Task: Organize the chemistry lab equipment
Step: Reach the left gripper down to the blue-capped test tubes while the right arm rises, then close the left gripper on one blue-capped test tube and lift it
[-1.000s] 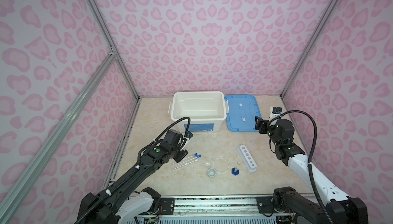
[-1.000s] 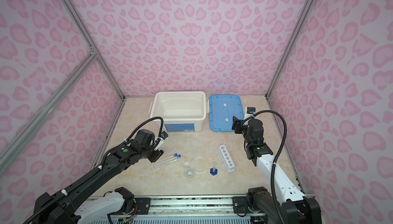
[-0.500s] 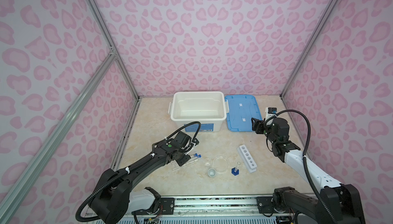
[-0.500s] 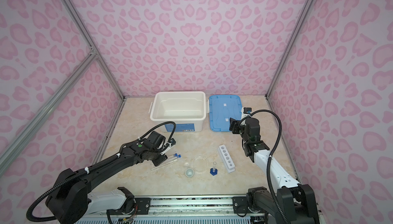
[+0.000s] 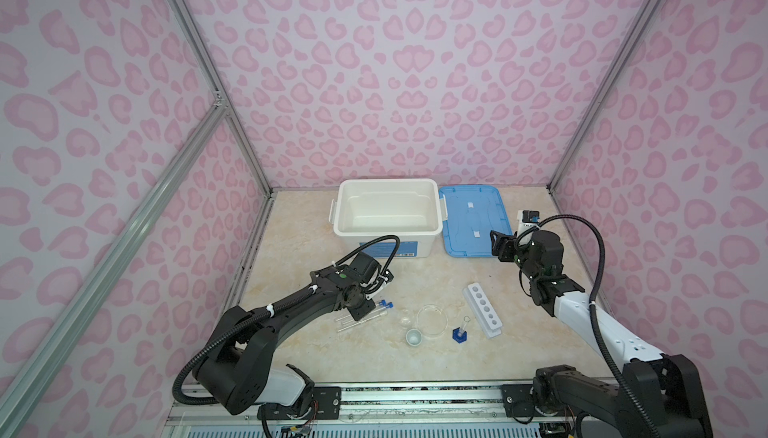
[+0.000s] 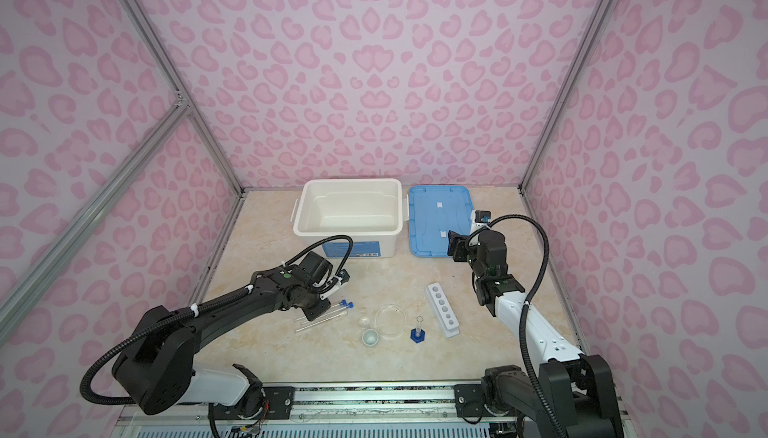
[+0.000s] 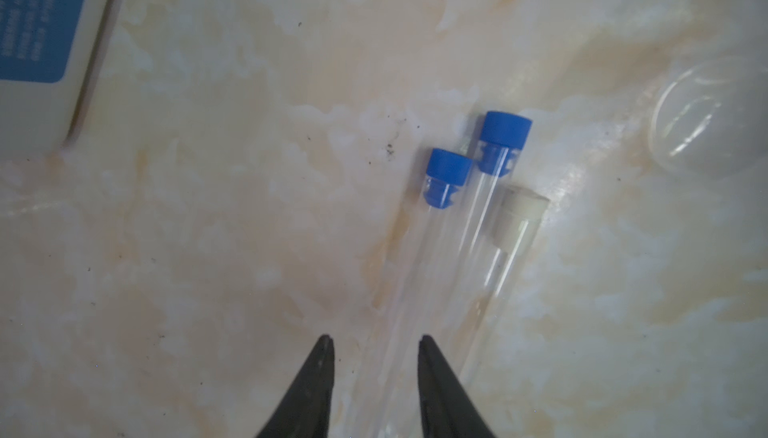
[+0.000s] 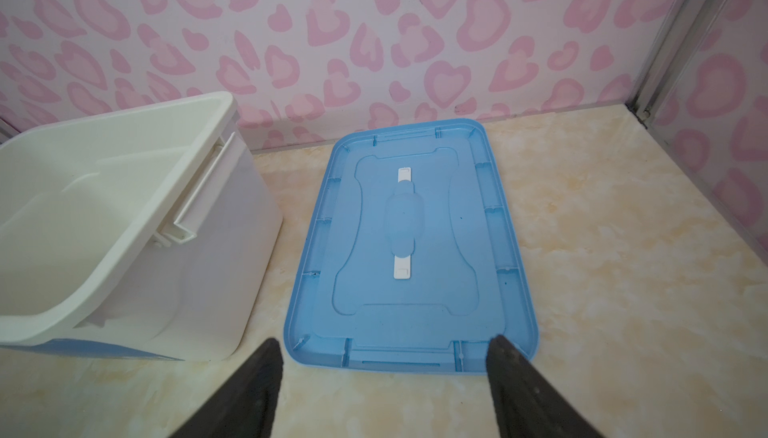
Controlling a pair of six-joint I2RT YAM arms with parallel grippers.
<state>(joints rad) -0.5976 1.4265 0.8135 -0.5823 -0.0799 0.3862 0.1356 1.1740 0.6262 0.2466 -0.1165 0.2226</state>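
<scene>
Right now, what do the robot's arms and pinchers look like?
The left arm and right arm are black with white parts, with looping black cables. The left arm has a green dot. The left gripper and right gripper have pointed black fingers.

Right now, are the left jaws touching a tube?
Cannot tell. Left wrist view: a blue-capped tube lies between the jaws, but its clear edge fades beside them.

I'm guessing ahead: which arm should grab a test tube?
The left claw looks better: it's down at the test tubes, jaws around one. The right claw faces the blue lid.
</scene>
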